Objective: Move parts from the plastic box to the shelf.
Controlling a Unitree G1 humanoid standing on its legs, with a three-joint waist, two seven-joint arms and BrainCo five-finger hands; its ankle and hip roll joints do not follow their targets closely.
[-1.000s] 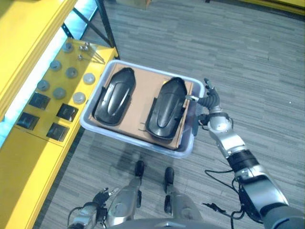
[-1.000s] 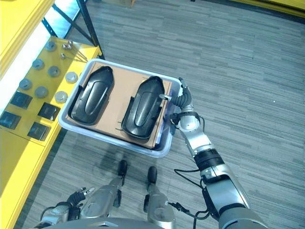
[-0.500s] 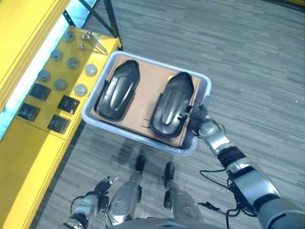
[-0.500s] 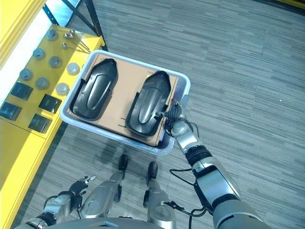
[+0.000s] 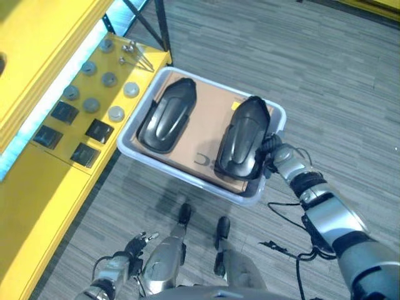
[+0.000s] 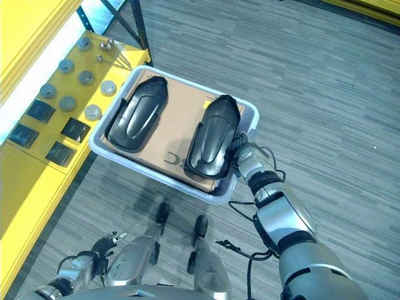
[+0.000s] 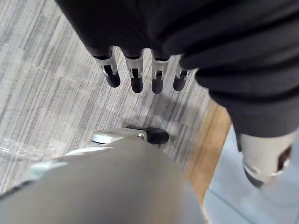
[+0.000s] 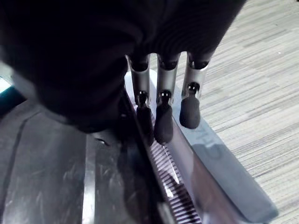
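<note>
1. Grey striped carpet floor (image 5: 350, 75); yellow shelf (image 5: 37, 156) at left.
2. Plastic box (image 5: 187, 177) holds two black parts on cardboard.
3. Right hand (image 6: 242, 152) grips right part (image 5: 242, 136).
4. Left hand (image 7: 140, 74) hangs relaxed, empty.

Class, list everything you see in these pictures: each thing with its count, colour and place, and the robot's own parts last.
Plastic box: one, pale grey, on the floor beside the shelf.
Cardboard sheet: one, brown, lining the box.
Parts: two, black, side by side on the cardboard.
Shelf: one, yellow, left.
Round discs: several, grey, on the shelf.
Square pieces: four, dark, on the shelf.
Left hand: low, idle, fingers straight.
Right hand: at the right-hand part.
</note>
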